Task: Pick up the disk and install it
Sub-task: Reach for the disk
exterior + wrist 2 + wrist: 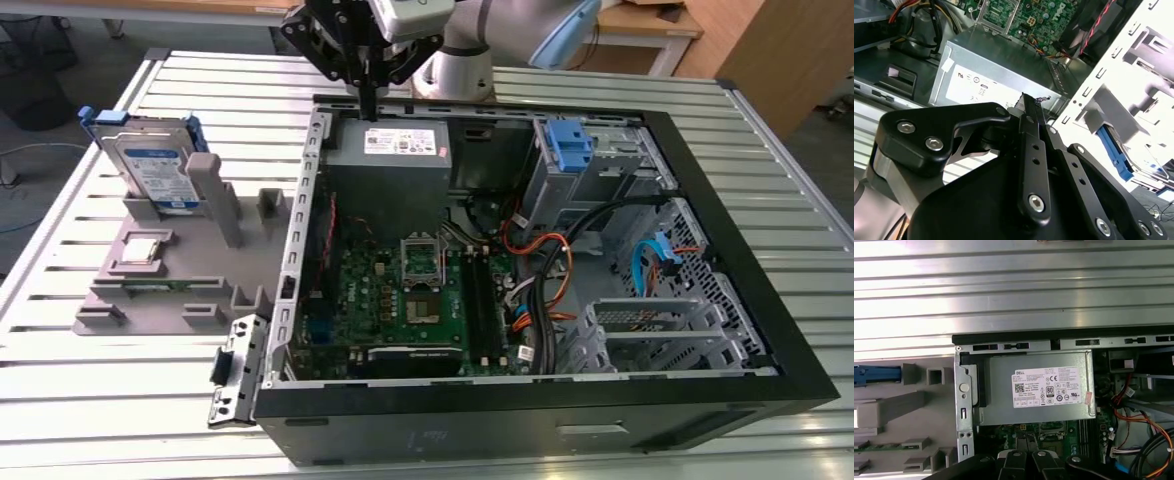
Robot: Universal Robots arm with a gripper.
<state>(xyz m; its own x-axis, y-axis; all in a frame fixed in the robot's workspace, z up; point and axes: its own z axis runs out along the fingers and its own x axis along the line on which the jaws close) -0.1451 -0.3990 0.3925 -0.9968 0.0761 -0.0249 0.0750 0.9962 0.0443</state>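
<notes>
— Exterior view first: where is the disk (150, 168)?
— Upright in the grey holder (160, 300), well apart from the gripper (367, 112). I'd judge it stands that way so its edges can be gripped. The claw hangs over the power supply (387, 175).
— Second wrist view?
— It shows the fingers pinched together with nothing between them, plainer than the exterior view does.
— First wrist view?
— The supply's sticker from above, and, I'd judge, the disk (876, 375) edge-on beside the case (965, 405).
</notes>
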